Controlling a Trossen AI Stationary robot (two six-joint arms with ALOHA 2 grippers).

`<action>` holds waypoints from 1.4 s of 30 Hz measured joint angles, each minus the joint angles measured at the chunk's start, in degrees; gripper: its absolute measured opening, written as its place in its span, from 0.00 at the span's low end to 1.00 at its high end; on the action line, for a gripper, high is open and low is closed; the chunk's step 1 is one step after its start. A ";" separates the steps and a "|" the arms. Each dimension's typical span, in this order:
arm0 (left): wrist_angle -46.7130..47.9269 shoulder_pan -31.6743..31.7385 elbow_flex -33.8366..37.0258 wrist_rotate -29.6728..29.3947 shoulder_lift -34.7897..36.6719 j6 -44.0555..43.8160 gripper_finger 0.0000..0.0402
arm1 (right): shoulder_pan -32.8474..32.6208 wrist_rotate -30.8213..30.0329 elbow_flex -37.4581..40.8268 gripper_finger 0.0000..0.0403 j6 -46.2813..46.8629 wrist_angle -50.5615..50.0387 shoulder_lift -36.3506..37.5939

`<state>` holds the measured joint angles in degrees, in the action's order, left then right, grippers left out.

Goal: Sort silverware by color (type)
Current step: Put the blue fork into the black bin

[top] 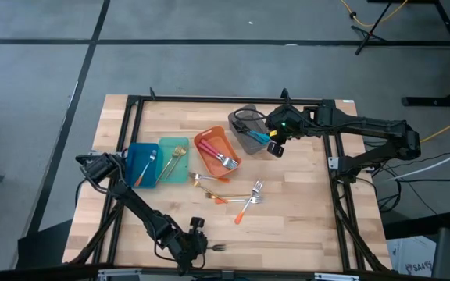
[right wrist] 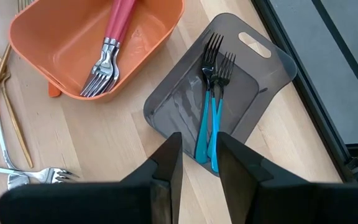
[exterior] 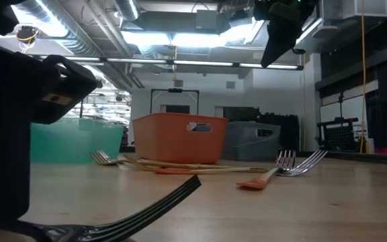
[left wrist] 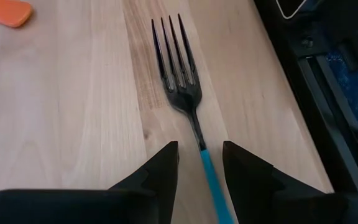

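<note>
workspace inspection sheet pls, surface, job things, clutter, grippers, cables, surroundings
surface: wooden table inside a dark metal frame.
job's things: two blue-handled forks in the grey bin; pink-handled forks in the orange bin; two gold forks in the teal bin; one utensil in the blue bin; gold and orange-handled forks loose mid-table; a blue-handled dark fork at the near edge.
clutter: nothing seen.
grippers: left gripper open, astride that fork's handle; right gripper above the grey bin, fingers apart, holding nothing.
cables: yellow cable on the floor to the right.
surroundings: grey floor; lit room behind.
</note>
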<state>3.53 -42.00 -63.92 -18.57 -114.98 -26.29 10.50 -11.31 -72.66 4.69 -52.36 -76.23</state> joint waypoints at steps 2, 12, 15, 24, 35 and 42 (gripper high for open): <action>0.15 0.00 0.00 -0.08 -0.01 0.09 0.29 | 0.00 0.00 0.00 0.22 0.00 0.00 0.00; 0.86 0.08 0.00 -0.59 -0.02 0.01 0.13 | 0.00 0.00 0.00 0.22 -0.02 0.00 0.00; 0.90 0.12 0.00 -0.35 -0.02 -0.02 0.09 | 0.00 0.00 0.00 0.22 -0.02 0.00 0.00; 0.88 0.13 0.00 -0.11 -0.04 -0.19 0.01 | 0.00 0.00 0.00 0.22 -0.02 0.00 0.00; 0.74 0.13 0.07 0.04 -0.04 -5.65 0.01 | 0.00 0.00 0.00 0.22 -0.02 -0.01 0.00; 1.30 0.13 0.21 0.32 1.11 -6.59 0.01 | -0.02 0.00 0.00 0.22 -0.02 -0.02 -0.02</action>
<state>4.83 -41.87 -63.71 -18.25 -113.87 -32.89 10.48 -11.31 -72.66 4.67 -52.38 -76.25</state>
